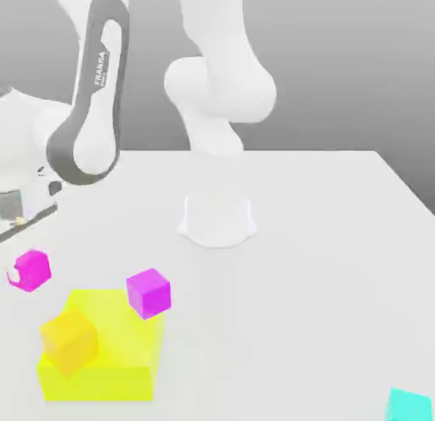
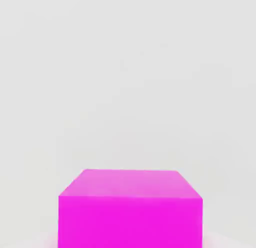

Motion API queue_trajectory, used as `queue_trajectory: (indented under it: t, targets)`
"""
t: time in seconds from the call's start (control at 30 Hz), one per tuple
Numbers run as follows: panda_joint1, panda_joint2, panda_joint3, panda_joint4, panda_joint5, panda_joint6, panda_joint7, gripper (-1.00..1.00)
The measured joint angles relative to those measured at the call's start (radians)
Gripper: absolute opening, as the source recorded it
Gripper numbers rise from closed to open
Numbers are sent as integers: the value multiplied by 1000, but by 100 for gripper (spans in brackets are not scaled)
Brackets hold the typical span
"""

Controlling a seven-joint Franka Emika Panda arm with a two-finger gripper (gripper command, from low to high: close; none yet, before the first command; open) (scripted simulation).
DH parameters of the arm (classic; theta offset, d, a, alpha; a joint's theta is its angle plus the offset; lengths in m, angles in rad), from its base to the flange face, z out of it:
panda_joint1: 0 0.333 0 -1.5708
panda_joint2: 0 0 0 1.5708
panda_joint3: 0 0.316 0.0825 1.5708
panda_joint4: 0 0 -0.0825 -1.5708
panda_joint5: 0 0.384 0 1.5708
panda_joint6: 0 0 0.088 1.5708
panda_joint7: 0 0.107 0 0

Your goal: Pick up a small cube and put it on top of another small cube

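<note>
My claw is clamped shut on the small cube point(image 2: 130, 209), hot pink, sitting right up close in the hand view. From outside, that cube point(image 1: 32, 270) is at the table's point(image 1: 323, 241) left edge, probably just off the surface. Nearby: purple cube point(image 1: 149, 292), yellow block point(image 1: 106, 360) with orange cube point(image 1: 70, 341) on it.

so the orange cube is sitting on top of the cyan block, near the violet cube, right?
Not quite. In the exterior view the orange cube sits on the yellow block, not a cyan one. The violet cube is indeed close by, at that block's far corner.
</note>
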Motion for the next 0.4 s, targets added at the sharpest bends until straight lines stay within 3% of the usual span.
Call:
queue_trajectory:
  t: [0.17,0.27,0.3,0.4]
  targets:
    - [162,-57,85,130,-6,-188,-67,-100]
    - [189,17,55,128,-10,-112,-73,-100]
    - [184,43,53,122,-10,-80,-74,100]
    - [184,43,53,122,-10,-80,-74,100]
